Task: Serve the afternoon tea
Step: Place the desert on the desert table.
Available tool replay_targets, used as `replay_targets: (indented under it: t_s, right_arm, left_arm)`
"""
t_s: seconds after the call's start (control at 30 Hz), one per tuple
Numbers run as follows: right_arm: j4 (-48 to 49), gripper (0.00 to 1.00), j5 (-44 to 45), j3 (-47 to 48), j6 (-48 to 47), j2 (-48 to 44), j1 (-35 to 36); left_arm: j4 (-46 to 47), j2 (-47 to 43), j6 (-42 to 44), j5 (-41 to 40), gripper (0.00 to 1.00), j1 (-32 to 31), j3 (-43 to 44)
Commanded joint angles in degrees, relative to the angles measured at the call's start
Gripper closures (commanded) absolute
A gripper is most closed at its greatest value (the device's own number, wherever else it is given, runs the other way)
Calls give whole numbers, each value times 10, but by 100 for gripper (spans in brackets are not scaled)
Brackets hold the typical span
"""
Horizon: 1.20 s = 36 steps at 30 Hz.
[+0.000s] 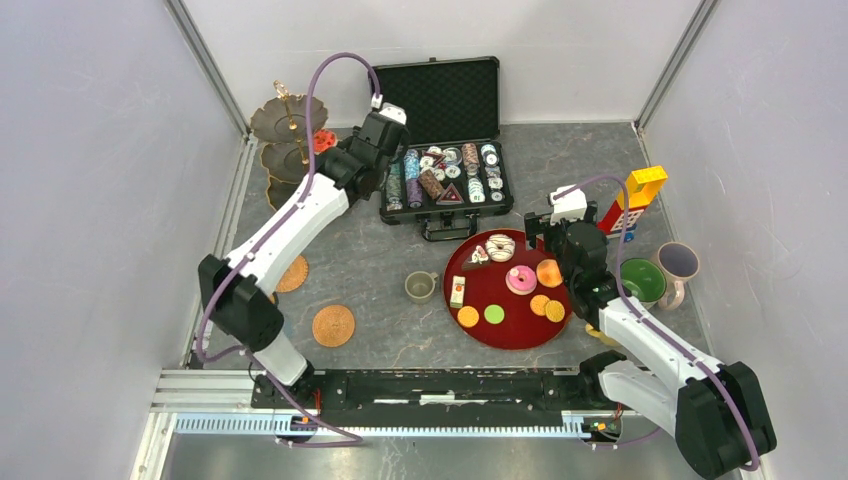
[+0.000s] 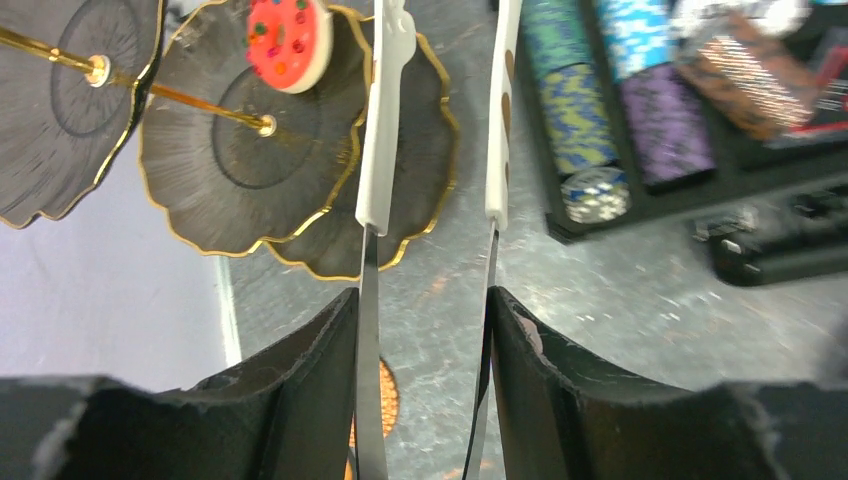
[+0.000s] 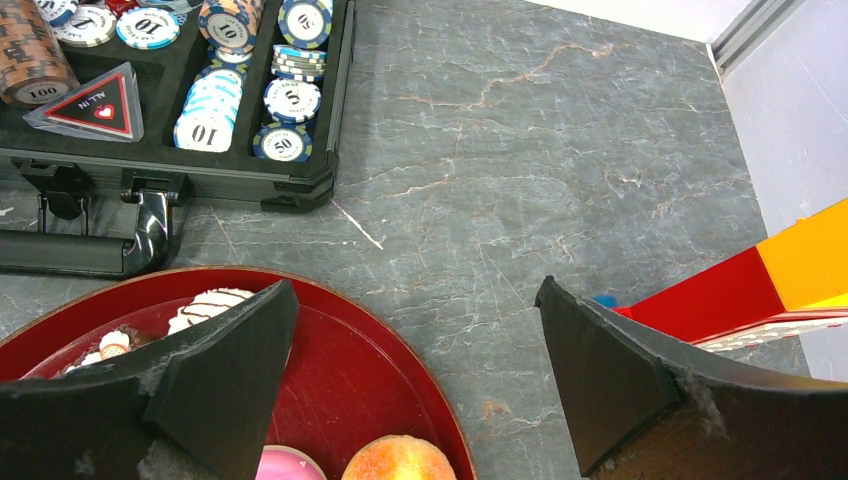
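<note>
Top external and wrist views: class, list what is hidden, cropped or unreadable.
- Three-tier stand: lowest tier, top view, partly behind left arm.
- Red tray: right rim, top view, under right arm.
- Pink donut: right wrist view, cut by bottom edge.
- Leftmost poker chips: values too small, top view; blurred, left wrist.

Top view: the left arm (image 1: 300, 215) covers part of the lowest tier of the three-tier stand (image 1: 283, 158) and part of a woven coaster (image 1: 294, 276) by the left edge of the worktop (image 1: 570, 165).

Left wrist view: red-frosted donut (image 2: 288, 40) and held tongs (image 2: 447, 15) are cut by the top edge; poker chips (image 2: 600, 110) are blurred.

Right wrist view: red tray (image 3: 380, 390), pink donut (image 3: 290, 466) and orange round (image 3: 400, 460) are cut by the bottom edge, the block tower (image 3: 790, 275) by the right.
</note>
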Motion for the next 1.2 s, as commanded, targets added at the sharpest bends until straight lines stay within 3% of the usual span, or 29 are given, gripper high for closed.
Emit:
replay_targets:
  t_s: [0.0,0.17,0.27,0.4,0.77,0.97,1.17]
  right_arm:
    - [22,2,-4,13,6,-4,-3]
    - [20,2,-3,14,7,-6,-3]
    - [18,2,-4,15,7,-7,-3]
    - [13,2,-1,16,6,-10,-3]
    - [-2,2,44,17,11,-30,-3]
    - [-40,2,117,30,54,-32,-7]
    - [-52,2,115,34,67,-36,-18]
  left_arm:
    - [-9,-80,-46,65,46,-39,-3]
    - [-11,-141,-46,194,44,-101,-49]
    - [-11,-159,-45,230,44,-154,-76]
    - [-14,-166,-53,235,44,-227,-101]
    - [-6,-116,-159,263,44,-323,-144]
    - [32,-69,-155,245,44,-374,-142]
    - [55,-15,-130,216,42,-396,-133]
